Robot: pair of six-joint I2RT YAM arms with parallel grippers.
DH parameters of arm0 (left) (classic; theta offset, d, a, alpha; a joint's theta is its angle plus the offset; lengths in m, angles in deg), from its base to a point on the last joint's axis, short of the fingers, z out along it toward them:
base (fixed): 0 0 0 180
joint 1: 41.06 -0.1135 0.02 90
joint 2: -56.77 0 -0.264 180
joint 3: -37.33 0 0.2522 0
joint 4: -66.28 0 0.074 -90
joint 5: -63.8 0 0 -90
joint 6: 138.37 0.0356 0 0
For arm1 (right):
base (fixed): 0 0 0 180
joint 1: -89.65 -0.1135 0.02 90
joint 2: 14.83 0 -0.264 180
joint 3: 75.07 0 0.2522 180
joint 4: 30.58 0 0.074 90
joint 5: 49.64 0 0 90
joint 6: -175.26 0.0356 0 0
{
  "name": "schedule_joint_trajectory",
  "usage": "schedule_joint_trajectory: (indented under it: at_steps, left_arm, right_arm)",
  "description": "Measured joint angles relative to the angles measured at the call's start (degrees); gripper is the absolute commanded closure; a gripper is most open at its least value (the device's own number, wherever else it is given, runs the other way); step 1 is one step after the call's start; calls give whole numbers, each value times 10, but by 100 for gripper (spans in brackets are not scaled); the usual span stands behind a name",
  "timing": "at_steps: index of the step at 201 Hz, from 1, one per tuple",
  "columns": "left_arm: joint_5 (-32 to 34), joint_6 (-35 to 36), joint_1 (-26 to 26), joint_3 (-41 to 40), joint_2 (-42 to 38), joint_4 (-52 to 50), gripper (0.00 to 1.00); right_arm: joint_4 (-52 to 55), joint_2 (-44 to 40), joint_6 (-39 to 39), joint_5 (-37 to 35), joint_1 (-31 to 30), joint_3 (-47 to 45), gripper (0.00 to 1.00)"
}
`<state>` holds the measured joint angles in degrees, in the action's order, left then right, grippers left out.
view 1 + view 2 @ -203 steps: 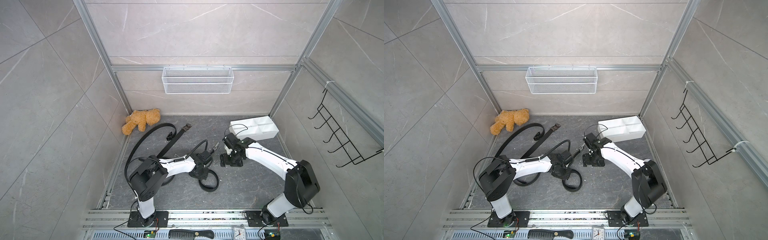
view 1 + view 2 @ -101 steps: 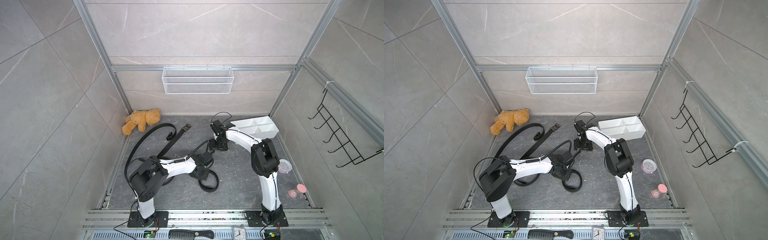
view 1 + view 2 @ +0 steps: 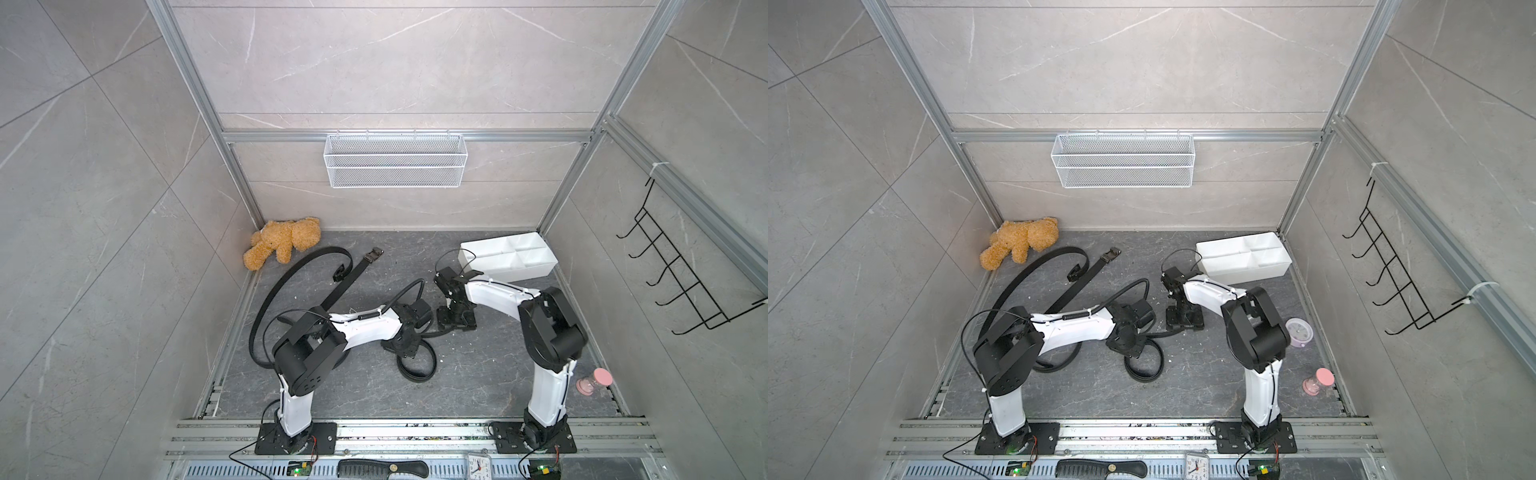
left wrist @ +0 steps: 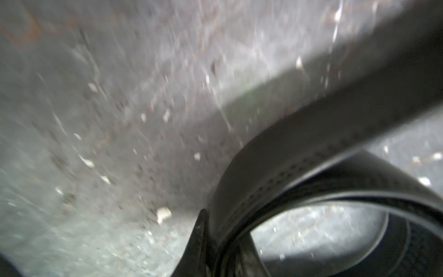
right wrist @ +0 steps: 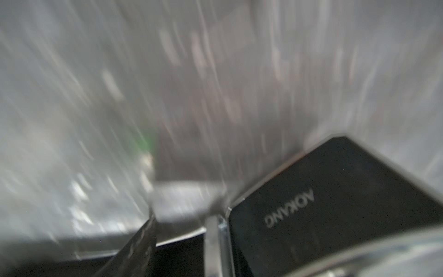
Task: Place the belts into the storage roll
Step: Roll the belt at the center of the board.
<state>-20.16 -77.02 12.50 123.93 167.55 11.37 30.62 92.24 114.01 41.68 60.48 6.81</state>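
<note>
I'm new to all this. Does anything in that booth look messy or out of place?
Yes. A teddy bear lies toppled in the far corner, two loose belts sprawl across the floor beside it, a coiled belt sits in the left gripper, and pale crumbs speckle the floor. The white tray holds no belts yet.

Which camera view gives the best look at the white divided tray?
Both top views: the storage roll shows almost whole, its four compartments visible, near the far right corner. Neither blurred wrist view shows it.
</note>
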Motion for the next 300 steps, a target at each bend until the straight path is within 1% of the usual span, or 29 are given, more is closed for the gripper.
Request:
schedule_joint_trajectory:
  at_steps: [21, 41, 62, 73, 97, 114, 132, 161, 182, 200, 210, 226, 252, 264, 285, 300]
  left_arm:
    - [11, 9, -1, 48, 30, -44, 100]
    - [16, 16, -3, 77, 49, -75, 100]
    - [20, 21, -2, 80, 54, -77, 100]
    - [20, 24, -3, 87, 56, -82, 100]
    - [22, 32, -3, 94, 58, -90, 100]
    - [22, 33, -3, 93, 57, -88, 100]
    - [23, 35, -3, 84, 51, -79, 100]
    - [23, 35, -3, 69, 42, -62, 100]
    - [24, 34, -3, 72, 44, -65, 100]
    - [24, 34, -3, 83, 51, -76, 100]
    - [28, 34, -3, 86, 52, -77, 100]
    - [29, 34, -3, 88, 54, -79, 100]
    - [29, 31, -3, 89, 54, -80, 100]
    - [29, 27, -4, 91, 56, -82, 100]
    - [31, 19, -3, 103, 63, -94, 100]
    - [42, 13, -5, 112, 71, -95, 100]
  right_arm:
    - [-26, -68, 39, 18, -28, -88, 28]
    - [-45, -108, 84, 40, -75, -132, 26]
    - [-65, -148, 129, 61, -75, -169, 24]
    - [-61, -172, 145, 59, -82, -185, 22]
    - [-9, -227, 152, 52, -110, -184, 21]
    - [50, -263, 145, 40, -102, -166, 21]
    - [100, -280, 128, 14, -88, -129, 22]
    - [114, -284, 79, -38, -76, -80, 23]
    - [76, -270, 24, -57, -48, -67, 25]
    - [20, -225, -26, -59, -23, -49, 26]
    - [-10, -191, -47, -49, -12, -34, 27]
    - [-70, -136, -63, -16, 16, -23, 33]
    - [-128, -80, -60, 28, 63, -32, 49]
    - [-143, -74, -54, 43, 71, -48, 54]
    - [-150, -82, -40, 67, 69, -92, 56]
    - [-152, -109, -25, 87, 67, -137, 57]
